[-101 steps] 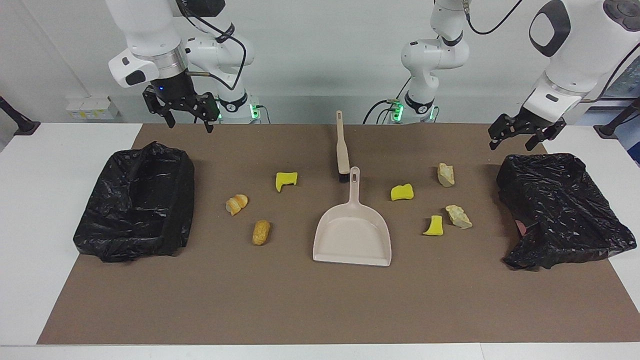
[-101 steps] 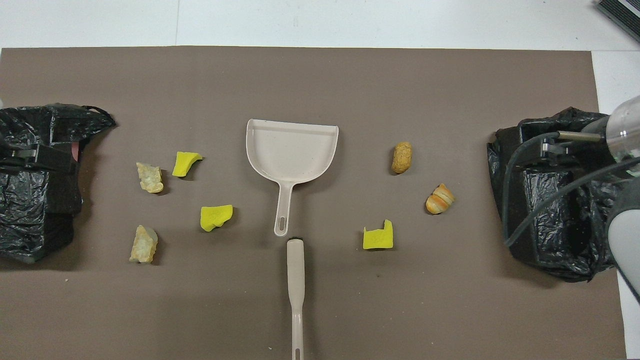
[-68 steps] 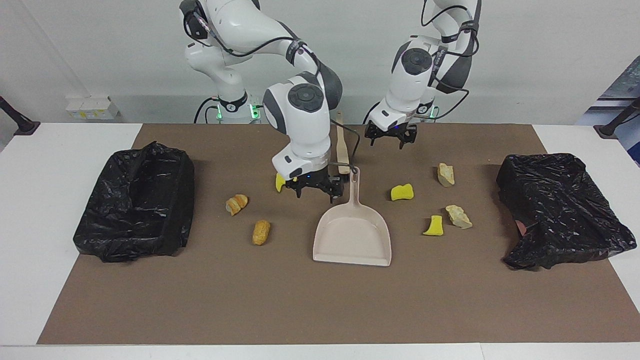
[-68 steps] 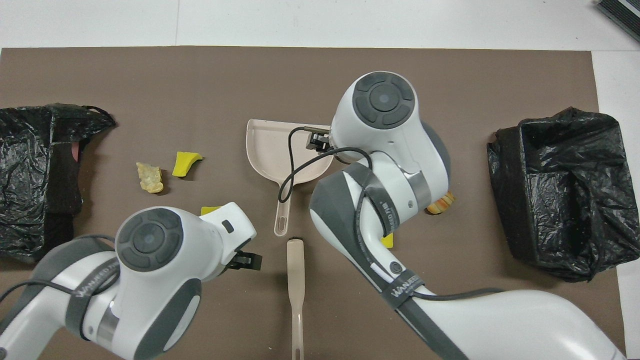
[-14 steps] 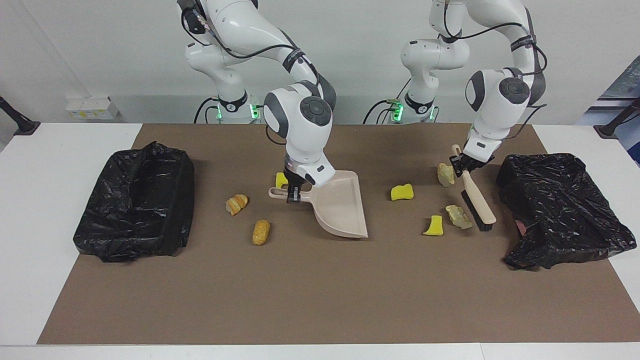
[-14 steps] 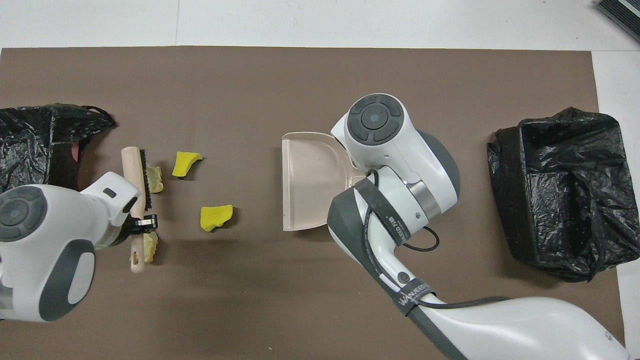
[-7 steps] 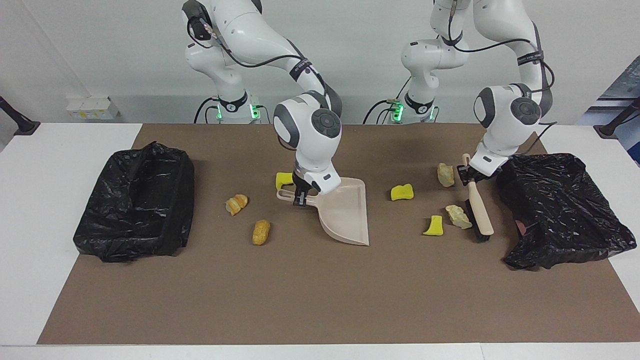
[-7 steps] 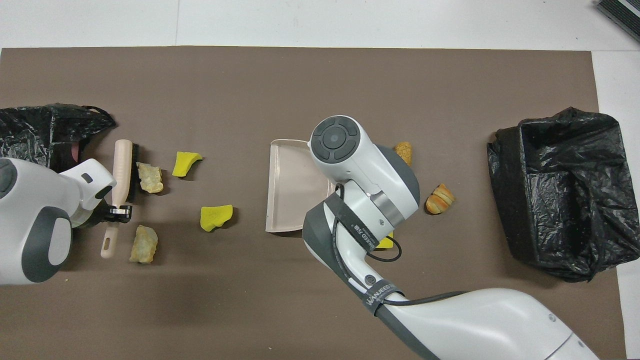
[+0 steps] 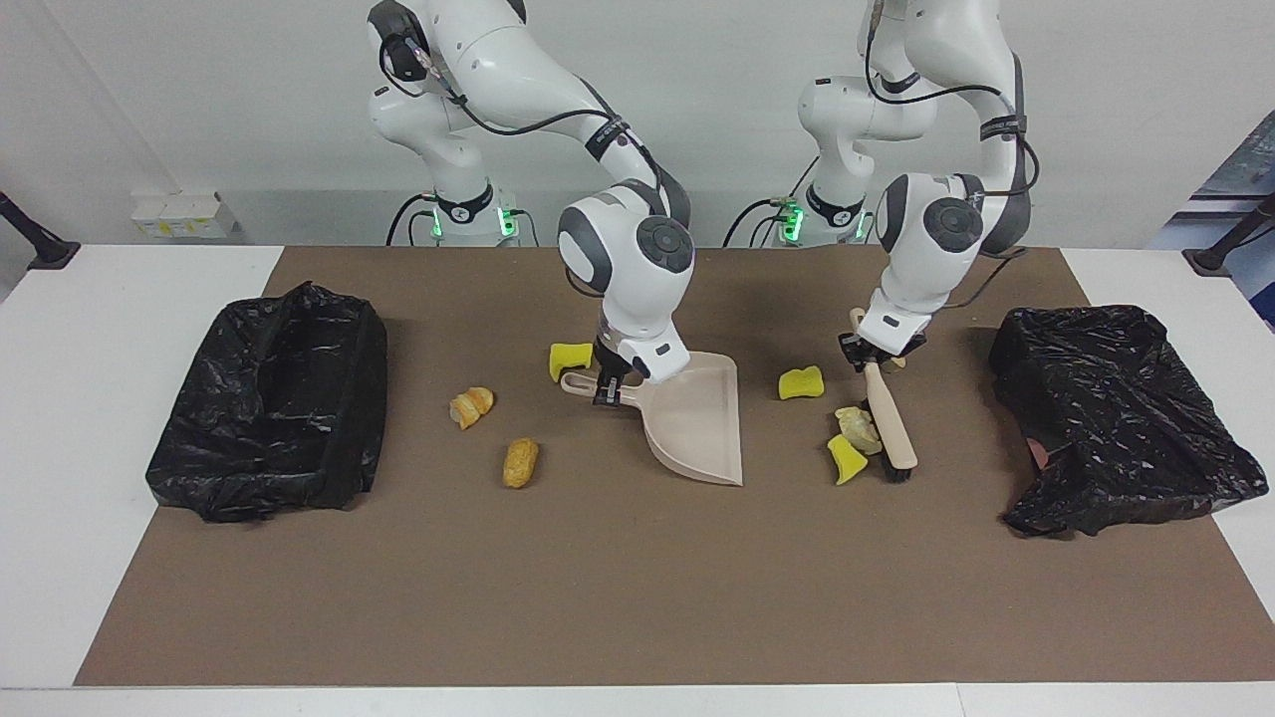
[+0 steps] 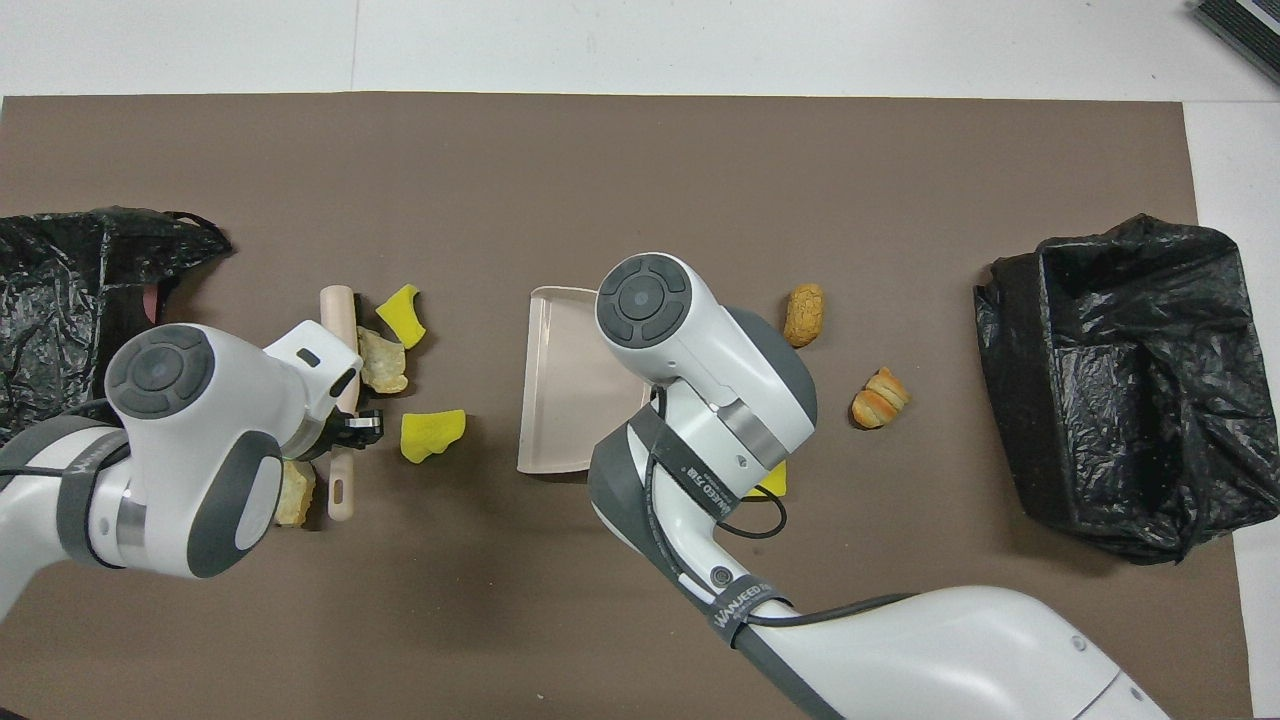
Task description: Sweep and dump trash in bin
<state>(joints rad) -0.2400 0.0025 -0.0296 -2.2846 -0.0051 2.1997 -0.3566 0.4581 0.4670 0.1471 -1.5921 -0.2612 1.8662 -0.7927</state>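
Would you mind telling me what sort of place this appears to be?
Probably a robotics lab test bench: two arms mounted at a white table, a brown mat, and bag-lined bins set up at both ends.

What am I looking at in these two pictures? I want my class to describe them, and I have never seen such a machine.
Two white robot arms work at a table covered by a brown mat. One picture faces the robots from across the table; the other looks down from above their end. The left tool is shut on the handle of a brush, whose bristles push a pale lump and a yellow sponge bit along the mat. The right tool is shut on the handle of a beige dustpan, tilted with its open edge toward the brush. More scraps lie around, and a bin lined with a black bag sits at each end.
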